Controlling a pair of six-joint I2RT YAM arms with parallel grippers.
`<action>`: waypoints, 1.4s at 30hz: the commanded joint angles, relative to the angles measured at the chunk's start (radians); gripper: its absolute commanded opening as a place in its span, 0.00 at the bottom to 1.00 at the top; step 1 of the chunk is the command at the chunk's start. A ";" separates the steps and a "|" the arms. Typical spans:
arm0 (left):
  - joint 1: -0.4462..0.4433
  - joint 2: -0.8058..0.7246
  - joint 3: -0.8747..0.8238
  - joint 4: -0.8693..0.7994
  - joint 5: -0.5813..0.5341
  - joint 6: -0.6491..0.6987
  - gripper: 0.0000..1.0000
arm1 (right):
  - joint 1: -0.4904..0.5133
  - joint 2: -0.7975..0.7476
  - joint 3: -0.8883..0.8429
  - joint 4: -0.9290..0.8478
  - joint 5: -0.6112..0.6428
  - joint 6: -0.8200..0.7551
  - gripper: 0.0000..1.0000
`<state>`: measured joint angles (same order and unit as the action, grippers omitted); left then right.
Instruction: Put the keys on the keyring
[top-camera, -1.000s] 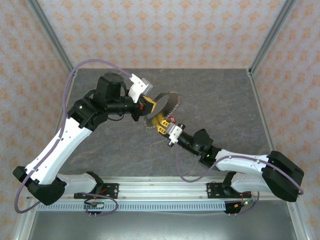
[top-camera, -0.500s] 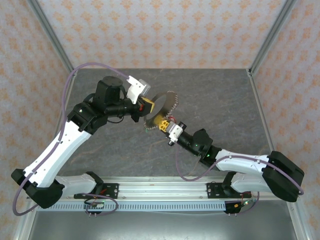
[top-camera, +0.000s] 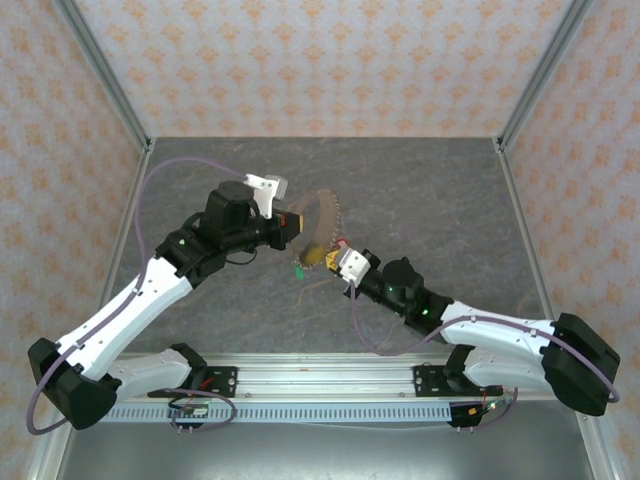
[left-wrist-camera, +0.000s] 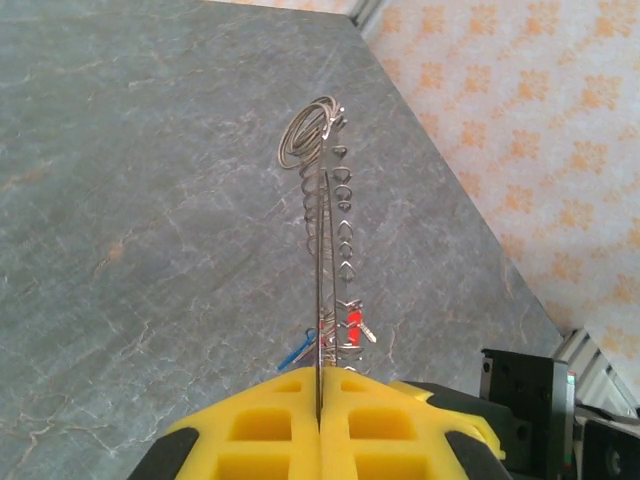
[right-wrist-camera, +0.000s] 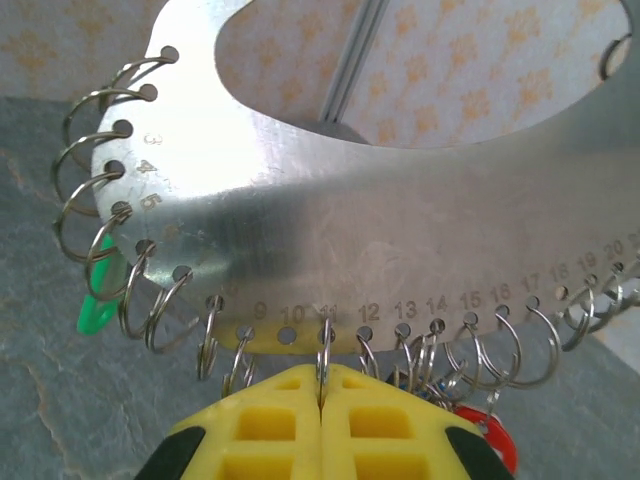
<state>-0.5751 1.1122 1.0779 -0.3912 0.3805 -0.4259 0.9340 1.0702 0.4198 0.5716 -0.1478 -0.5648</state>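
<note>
Right wrist: my right end effector (right-wrist-camera: 322, 395) is pinching a split ring (right-wrist-camera: 323, 352) under the metal keyring (right-wrist-camera: 330, 240); my left end effector (left-wrist-camera: 320, 415) clamps the keyring's edge above the table (left-wrist-camera: 150, 200).

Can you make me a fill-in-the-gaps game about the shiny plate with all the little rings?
1. The left tool and the right tool are both coloured ____ at the tips.
2. The right tool pinches the ring that hangs from the hole numbered ____ on the metal plate.
3. In the right wrist view, the key on the left is ____.

Missing words: yellow; 11; green
</note>
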 joint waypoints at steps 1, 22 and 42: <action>0.009 -0.037 -0.095 0.118 -0.117 -0.137 0.01 | -0.035 -0.038 0.021 -0.006 -0.109 0.078 0.00; -0.019 0.104 -0.603 0.510 -0.125 -0.423 0.23 | -0.100 0.248 -0.080 -0.004 -0.317 0.183 0.00; -0.037 -0.099 -0.502 0.282 -0.242 -0.134 0.48 | -0.158 0.241 -0.093 0.301 -0.411 0.236 0.00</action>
<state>-0.6071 0.9985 0.5175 -0.0669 0.1421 -0.6594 0.7792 1.3323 0.3130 0.7937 -0.5156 -0.3401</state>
